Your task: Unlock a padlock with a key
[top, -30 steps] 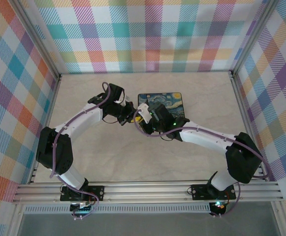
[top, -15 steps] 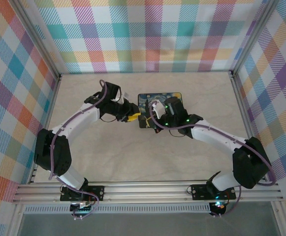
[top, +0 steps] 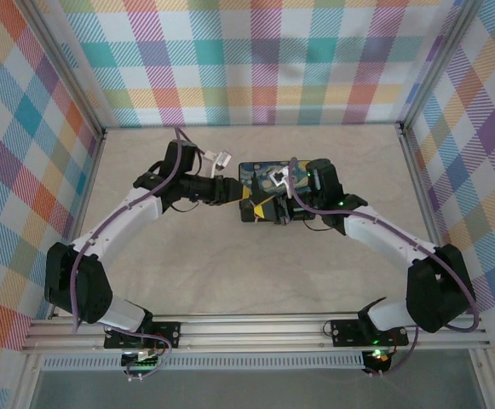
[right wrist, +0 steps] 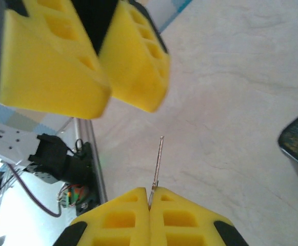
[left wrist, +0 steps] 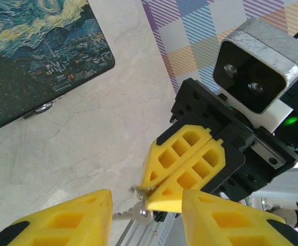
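- The right tool (right wrist: 150, 190) is clamped on the key (right wrist: 158, 159), blade pointing out at the left tool (left wrist: 146, 205), presumably to be inserted.
- The left tool's fingers stand apart; I cannot make out the padlock.

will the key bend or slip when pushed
Probably stiff: the key juts straight from the shut right gripper, no sag. It may pivot or slip, since only its end is pinched. Likely very light, being a thin sliver.
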